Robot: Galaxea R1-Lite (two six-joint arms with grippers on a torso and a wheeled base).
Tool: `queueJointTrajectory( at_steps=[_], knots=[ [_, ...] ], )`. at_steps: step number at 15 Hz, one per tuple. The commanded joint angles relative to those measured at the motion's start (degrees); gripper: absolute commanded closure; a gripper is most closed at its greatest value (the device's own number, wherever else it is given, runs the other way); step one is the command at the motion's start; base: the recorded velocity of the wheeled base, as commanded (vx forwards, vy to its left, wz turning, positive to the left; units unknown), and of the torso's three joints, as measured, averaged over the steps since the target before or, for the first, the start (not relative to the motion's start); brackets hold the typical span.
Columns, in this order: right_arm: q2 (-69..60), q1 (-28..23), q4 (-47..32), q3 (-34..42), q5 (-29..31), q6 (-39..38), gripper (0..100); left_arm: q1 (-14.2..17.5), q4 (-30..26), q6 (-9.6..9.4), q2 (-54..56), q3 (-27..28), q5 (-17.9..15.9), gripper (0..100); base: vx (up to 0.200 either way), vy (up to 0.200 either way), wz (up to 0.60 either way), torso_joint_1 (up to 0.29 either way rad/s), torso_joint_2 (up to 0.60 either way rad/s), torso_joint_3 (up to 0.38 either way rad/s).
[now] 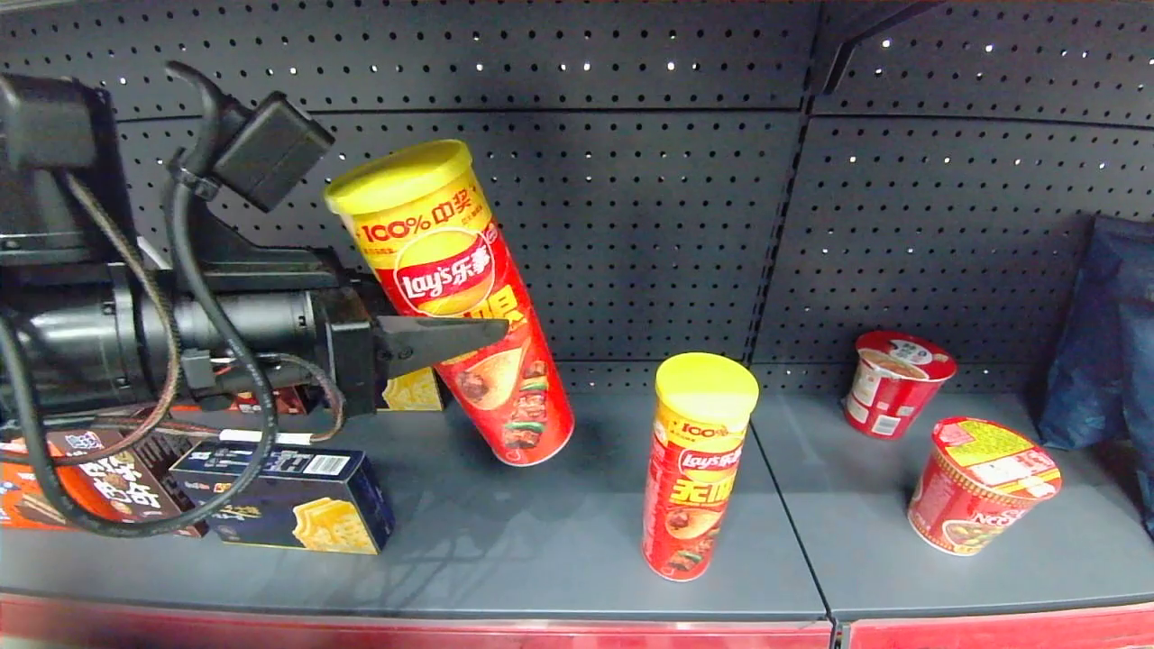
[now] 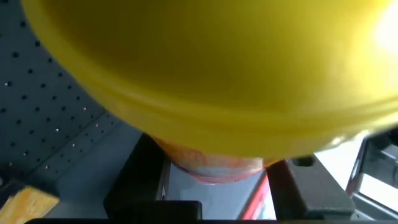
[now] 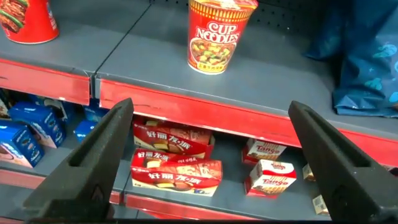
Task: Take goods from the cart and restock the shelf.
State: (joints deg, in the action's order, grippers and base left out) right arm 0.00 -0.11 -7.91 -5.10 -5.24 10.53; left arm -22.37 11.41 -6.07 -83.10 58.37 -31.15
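Note:
A tall red chips can (image 1: pixel 455 297) with a yellow lid hangs tilted above the grey shelf (image 1: pixel 541 541), its base just off the board. My left gripper (image 1: pixel 478 324) is shut on its middle, coming in from the left. In the left wrist view the yellow lid (image 2: pixel 217 74) looms close, with the can body (image 2: pixel 214 167) between my dark fingers (image 2: pixel 134 183). A second chips can (image 1: pixel 699 464) stands upright to the right. My right gripper (image 3: pixel 211 107) is open and holds nothing, out in front of the shelf edge, below a cup noodles (image 3: pixel 221 34).
Two cup noodles (image 1: pixel 897 370) (image 1: pixel 978 482) and a blue bag (image 1: pixel 1104 333) sit on the right bay. Biscuit boxes (image 1: pixel 297 496) (image 1: pixel 99 482) lie at the left. A pegboard wall (image 1: pixel 631 198) backs the shelf. Boxes (image 3: pixel 177 165) fill the lower shelf.

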Motion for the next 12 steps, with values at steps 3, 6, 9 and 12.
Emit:
queueJointTrajectory(
  at_steps=[3,6,9,12],
  knots=[
    [0.2,0.0,0.0,0.0,-0.1,0.0,0,0.0,0.0,-0.26,-8.1,4.1,-3.5,100,0.0,0.0,0.0,0.0,0.0,0.0],
    [0.2,0.0,0.0,0.0,-0.1,0.0,0,0.5,0.1,-0.43,-9.7,4.3,-6.6,100,0.0,0.0,0.0,0.0,0.0,0.0],
    [0.2,0.0,0.4,0.1,-0.1,0.1,0,0.7,2.0,-0.61,-13.1,6.9,-6.8,100,0.0,0.0,0.0,0.0,0.0,0.0],
    [0.2,0.0,0.4,0.1,-0.1,0.2,0,1.0,1.4,-4.83,-18.3,11.9,-6.8,100,0.0,0.0,0.0,0.0,0.0,0.0]
  ],
)
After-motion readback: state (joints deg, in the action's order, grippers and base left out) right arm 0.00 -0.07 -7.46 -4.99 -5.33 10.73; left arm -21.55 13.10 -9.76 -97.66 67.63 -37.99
